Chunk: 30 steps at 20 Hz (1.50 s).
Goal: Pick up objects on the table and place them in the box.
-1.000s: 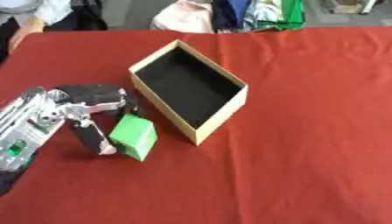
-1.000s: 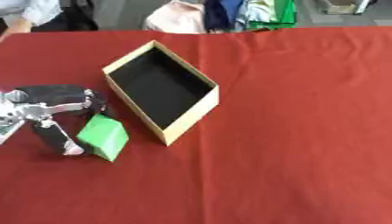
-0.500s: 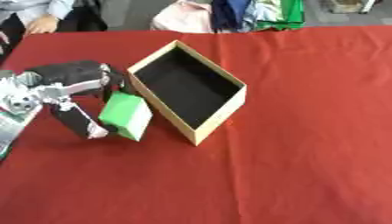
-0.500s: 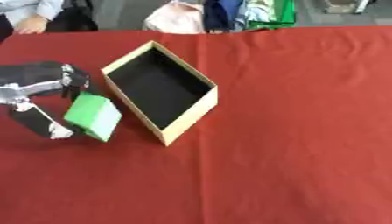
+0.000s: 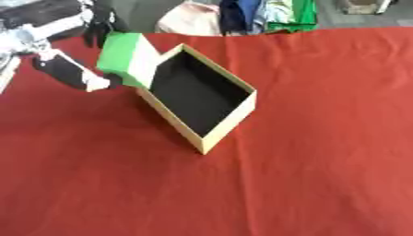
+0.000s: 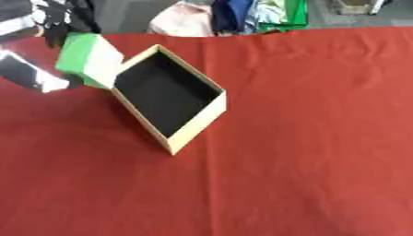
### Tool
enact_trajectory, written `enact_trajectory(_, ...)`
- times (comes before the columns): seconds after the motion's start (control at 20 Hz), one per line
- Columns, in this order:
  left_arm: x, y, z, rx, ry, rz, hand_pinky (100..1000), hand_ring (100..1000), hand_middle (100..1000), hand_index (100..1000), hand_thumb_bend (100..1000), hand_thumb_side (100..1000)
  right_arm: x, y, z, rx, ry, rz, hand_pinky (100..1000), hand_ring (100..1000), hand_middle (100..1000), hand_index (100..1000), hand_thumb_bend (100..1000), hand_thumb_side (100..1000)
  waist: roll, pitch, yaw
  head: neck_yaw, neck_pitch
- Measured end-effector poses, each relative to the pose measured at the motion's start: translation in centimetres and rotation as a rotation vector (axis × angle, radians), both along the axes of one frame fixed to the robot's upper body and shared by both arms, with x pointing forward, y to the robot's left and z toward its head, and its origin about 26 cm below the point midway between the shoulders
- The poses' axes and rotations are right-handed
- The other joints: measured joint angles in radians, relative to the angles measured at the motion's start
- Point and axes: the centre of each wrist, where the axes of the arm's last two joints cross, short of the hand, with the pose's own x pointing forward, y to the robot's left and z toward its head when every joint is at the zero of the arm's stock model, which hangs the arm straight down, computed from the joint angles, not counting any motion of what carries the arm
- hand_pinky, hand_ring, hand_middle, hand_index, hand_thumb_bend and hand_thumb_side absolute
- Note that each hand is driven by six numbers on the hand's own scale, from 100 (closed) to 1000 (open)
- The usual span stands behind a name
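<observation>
A: While the left hand [image 5: 68,50] curls its dark fingers and white-tipped thumb round the green block [image 5: 129,59], where does the block sit against the box [image 5: 202,99]?

B: Up off the cloth [image 5: 322,138], just over the box's left corner, tilted, one pale face turned toward the opening. The opening lies to the right of the hand and a bit nearer the camera.

A: So the next move?

B: Likely a short carry rightward, then a release. The box's long axis runs from far left to near right, so there's room along it.

A: Materials?

B: The block looks smooth and hard-edged. The box is tan card, black inside, open-topped. The cloth is red, lightly creased.

A: Right hand?

B: Not in sight.
</observation>
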Motion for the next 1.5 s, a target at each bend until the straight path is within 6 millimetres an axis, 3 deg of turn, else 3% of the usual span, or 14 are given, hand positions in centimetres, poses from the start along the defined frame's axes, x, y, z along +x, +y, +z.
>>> enact_trajectory(0.45, 4.7, -1.6, -2.7, -0.052, -0.018, -0.015, 486, 540, 478, 594, 100, 100, 0.1, 0.3, 0.0, 0.003, 0.001, 0.02, 769, 724, 747, 729, 100, 100, 0.006, 0.0, -0.022, 0.007, 0.0)
enact_trajectory(0.85, 7.5, -1.0, -6.7, -0.058, 0.031, -0.01, 515, 569, 505, 623, 100, 100, 0.1, 0.5, 0.1, 0.008, -0.002, 0.028, 768, 724, 747, 729, 100, 100, 0.006, 0.0, -0.032, 0.011, 0.001)
enact_trajectory(1.25, 8.5, 0.4, -8.8, -0.023, 0.096, -0.057, 616, 671, 600, 735, 270, 100, 0.1, 0.5, 0.2, 0.01, -0.004, 0.028, 768, 725, 746, 729, 100, 100, 0.008, 0.0, -0.036, 0.011, 0.005)
enact_trajectory(1.5, 8.5, 0.7, -8.8, 0.002, 0.088, -0.059, 707, 792, 749, 939, 383, 129, 0.1, 0.6, 0.1, 0.013, -0.001, 0.029, 767, 725, 746, 728, 100, 100, 0.01, 0.0, -0.036, 0.01, 0.005)
